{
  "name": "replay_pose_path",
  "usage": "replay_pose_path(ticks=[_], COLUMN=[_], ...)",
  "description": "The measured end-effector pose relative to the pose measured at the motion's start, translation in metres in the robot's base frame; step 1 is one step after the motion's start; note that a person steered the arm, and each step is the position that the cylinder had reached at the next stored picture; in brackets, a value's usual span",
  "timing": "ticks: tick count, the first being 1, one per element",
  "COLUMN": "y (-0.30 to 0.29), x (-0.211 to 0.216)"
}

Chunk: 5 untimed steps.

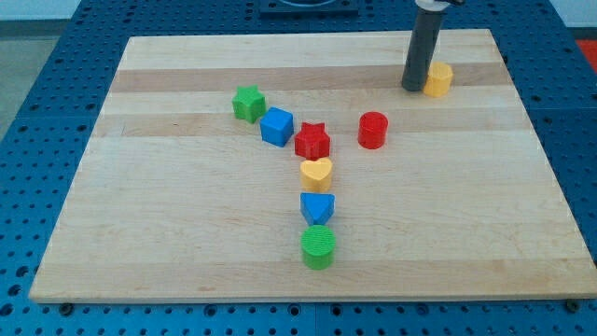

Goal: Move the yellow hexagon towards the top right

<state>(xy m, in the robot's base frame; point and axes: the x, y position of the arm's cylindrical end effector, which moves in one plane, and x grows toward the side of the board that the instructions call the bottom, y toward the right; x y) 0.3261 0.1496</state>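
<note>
No pincer here, only my tip, touching the left face of the yellow hexagon at upper right of the board. Nearest neighbour: red cylinder (lower left, well apart); red star farther left

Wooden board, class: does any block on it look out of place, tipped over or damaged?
Nothing looks damaged or tipped. The yellow hexagon block sits alone near the wooden board top right, with my tip against its left side, apart from the others, which lie loosely grouped from the green star block to the green cylinder block.
</note>
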Motion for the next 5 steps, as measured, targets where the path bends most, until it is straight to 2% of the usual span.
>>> replay_pose_path(ticks=[1,3,5], y=[0.002,0.036,0.039], x=[0.022,-0.019,-0.032])
